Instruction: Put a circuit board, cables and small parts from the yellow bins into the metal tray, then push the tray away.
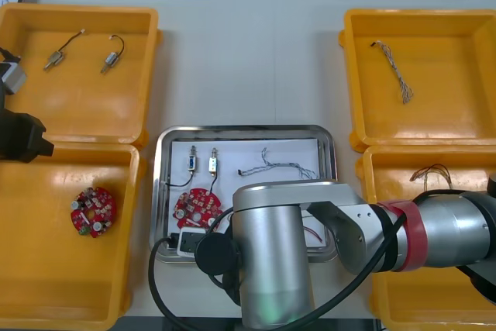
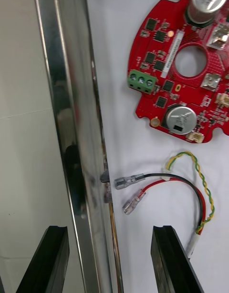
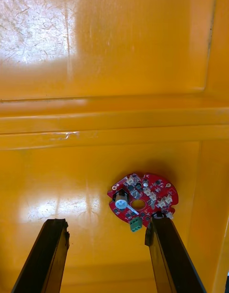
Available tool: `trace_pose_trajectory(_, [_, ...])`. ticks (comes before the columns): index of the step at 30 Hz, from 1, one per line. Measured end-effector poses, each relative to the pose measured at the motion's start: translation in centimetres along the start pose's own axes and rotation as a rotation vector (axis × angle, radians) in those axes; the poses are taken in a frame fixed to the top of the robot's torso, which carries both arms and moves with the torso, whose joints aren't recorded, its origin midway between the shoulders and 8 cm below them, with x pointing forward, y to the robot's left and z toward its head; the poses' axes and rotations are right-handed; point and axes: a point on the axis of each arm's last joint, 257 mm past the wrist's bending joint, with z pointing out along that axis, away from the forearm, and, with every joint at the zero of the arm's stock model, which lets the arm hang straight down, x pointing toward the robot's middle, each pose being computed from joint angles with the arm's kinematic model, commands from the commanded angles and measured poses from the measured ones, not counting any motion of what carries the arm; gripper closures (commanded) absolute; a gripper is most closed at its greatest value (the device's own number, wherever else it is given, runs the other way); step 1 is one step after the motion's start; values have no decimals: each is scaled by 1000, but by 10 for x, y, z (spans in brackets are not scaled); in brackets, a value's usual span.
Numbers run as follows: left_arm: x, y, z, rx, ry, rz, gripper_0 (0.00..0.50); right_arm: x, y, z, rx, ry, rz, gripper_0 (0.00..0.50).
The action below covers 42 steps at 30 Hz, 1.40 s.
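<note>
Right gripper (image 2: 109, 231) open across the tray (image 2: 71, 107) rim | tray looks stiff, smooth, slippery: push at that rim | left gripper (image 3: 107, 221) open, hangs over yellow bin (image 3: 95, 59)

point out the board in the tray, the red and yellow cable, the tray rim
circuit board (image 2: 167, 78): right wrist view, between hole and green terminal
red and yellow cable (image 2: 204, 202): right wrist view, its bend
metal tray (image 2: 71, 107): right wrist view, shiny rim

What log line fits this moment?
right gripper open astride tray rim | left gripper open facing bin board | tray holds board, cables
</note>
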Motion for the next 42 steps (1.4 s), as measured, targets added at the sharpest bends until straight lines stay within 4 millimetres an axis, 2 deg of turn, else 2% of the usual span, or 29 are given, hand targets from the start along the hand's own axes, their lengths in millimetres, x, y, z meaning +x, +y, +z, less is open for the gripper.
trace_pose_trajectory(15, [1, 0, 0, -1, 2, 1, 0, 9, 6, 13, 3, 32, -31, 0])
trace_pose_trajectory(36, [1, 1, -1, -4, 5, 0, 0, 13, 1, 25, 8, 57, -11, 4])
trace_pose_trajectory(38, [2, 2, -1, -6, 9, 0, 0, 13, 1, 25, 8, 57, -11, 28])
trace_pose_trajectory(40, [3, 2, -1, -7, 11, 0, 0, 12, 1, 25, 8, 58, -11, 72])
trace_pose_trajectory(42, [3, 3, -1, -8, 13, 0, 0, 12, 1, 26, 7, 58, -10, 198])
